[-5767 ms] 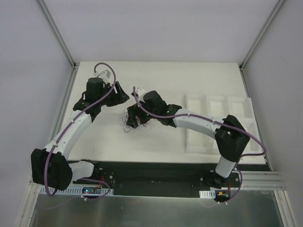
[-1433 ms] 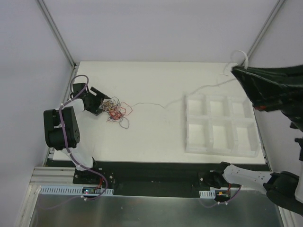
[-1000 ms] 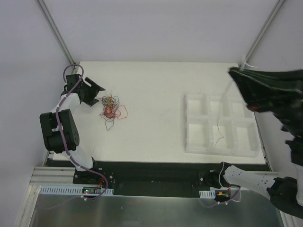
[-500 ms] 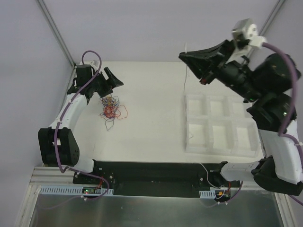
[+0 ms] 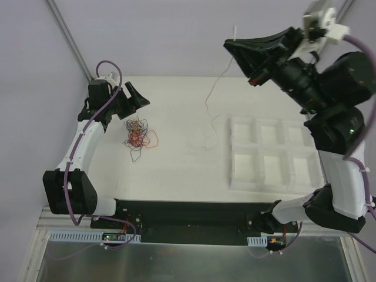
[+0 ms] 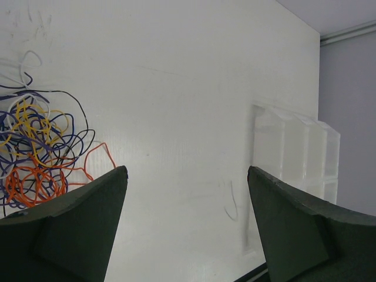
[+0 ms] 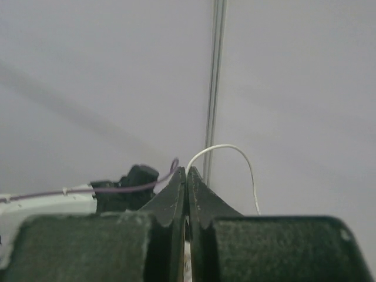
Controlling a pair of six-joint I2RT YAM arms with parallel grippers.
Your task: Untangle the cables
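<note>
Evidently partway, the right gripper (image 7: 186, 176) is holding one pale hair-thin wire (image 7: 226, 145) aloft in closed jaws, well apart from the multicoloured tangle of thin cables (image 5: 136, 134) lying on the white desk (image 5: 176, 170), where the left gripper (image 6: 187, 176) is hovering open-jawed, most strands not yet separated.

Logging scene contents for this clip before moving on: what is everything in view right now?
cable tangle: one, orange-red, blue, yellow and white strands, left part of the table.
loose wire: one, white, hanging from the right gripper, lower end reaching the table left of the tray.
tray: one, white, six compartments, right side of the table.
table: one, white.
left gripper: black, open, near the tangle, not touching it.
right gripper: black, shut on the loose wire, raised high.
</note>
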